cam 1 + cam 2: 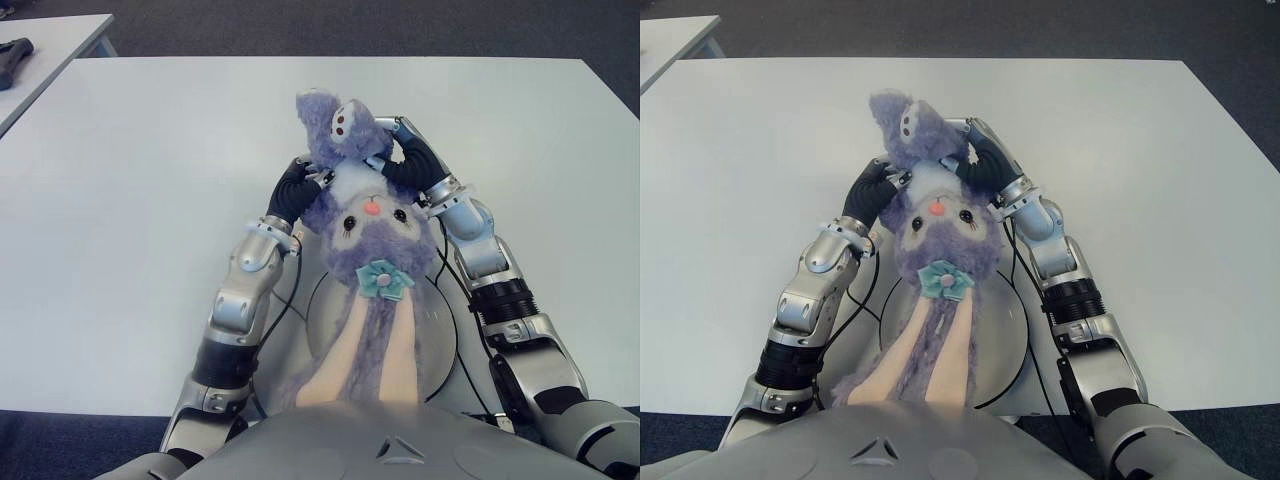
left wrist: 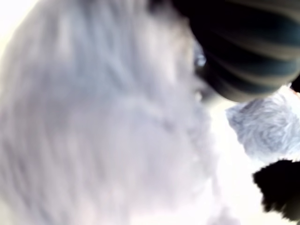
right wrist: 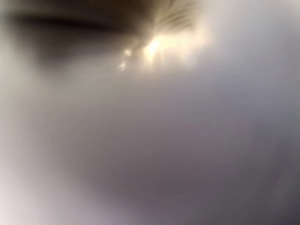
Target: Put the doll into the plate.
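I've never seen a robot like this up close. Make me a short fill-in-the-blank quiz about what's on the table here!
1. The purple plush doll is gripped by ___ robot hands, the left robot hand and right robot hand.
2. On its head the doll wears a teal ___.
3. The doll's long ears lie over the round grey ___.
4. The white table stands on dark ___.

Missing words: two; flower; plate; carpet

Both arms reach forward, elbows bent, forearms converging toward the midline. Left robot hand (image 1: 298, 190): black fingers curled inward in a grasp. Right robot hand (image 1: 408, 160): wrist flexed inward, fingers curled in a grasp opposite the left.
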Controlling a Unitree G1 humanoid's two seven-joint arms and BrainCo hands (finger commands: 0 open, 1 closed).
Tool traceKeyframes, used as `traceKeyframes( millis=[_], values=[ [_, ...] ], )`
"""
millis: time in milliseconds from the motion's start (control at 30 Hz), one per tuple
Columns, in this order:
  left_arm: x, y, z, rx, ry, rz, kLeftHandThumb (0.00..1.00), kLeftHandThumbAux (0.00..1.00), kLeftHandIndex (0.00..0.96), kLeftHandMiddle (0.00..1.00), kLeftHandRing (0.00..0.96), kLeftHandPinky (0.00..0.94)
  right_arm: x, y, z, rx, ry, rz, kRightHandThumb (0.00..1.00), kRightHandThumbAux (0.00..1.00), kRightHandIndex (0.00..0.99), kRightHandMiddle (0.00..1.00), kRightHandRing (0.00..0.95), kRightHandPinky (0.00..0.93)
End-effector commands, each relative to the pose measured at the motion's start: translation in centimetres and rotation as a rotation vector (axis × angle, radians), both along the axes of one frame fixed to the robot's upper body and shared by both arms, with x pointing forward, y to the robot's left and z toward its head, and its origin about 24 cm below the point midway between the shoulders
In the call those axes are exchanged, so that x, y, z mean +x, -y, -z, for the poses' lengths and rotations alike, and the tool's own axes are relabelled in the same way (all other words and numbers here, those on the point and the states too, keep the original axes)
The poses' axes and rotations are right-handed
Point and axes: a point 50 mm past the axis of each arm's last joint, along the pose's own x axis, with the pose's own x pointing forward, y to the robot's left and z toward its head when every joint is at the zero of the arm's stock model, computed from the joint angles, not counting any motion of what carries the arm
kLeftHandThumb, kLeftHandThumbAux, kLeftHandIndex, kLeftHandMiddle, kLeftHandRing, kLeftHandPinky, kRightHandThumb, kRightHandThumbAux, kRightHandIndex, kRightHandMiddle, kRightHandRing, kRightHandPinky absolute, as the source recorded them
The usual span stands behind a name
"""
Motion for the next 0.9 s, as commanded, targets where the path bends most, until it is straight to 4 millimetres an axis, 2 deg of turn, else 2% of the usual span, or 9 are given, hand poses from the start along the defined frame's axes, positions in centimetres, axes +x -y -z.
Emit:
traceKeyframes(
  millis=[33, 467, 900],
  values=[
    [-0.9, 0.8, 0.0, -0.010, -0.010, 0.075, 0.702, 0.716, 0.436, 0.801, 0.828, 0.831, -0.9, -0.1, 0.8, 0.003, -0.019, -0.028, 0.686, 0.728, 0.435, 0.875, 0.869, 0.852],
    [-2.5, 1.2, -0.1, 0.079, -0.017, 0.079, 0.702, 0.715, 0.437, 0.811, 0.833, 0.830, -2.7, 0.2, 2.2, 0.030, -0.057, -0.063, 0.688, 0.728, 0.435, 0.876, 0.870, 0.850],
    [-3.7, 1.9, 0.3, 0.142, -0.045, 0.096, 0.702, 0.714, 0.438, 0.831, 0.841, 0.843, -4.1, 0.4, 3.3, -0.015, -0.123, -0.090, 0.692, 0.726, 0.436, 0.867, 0.864, 0.851]
  ],
)
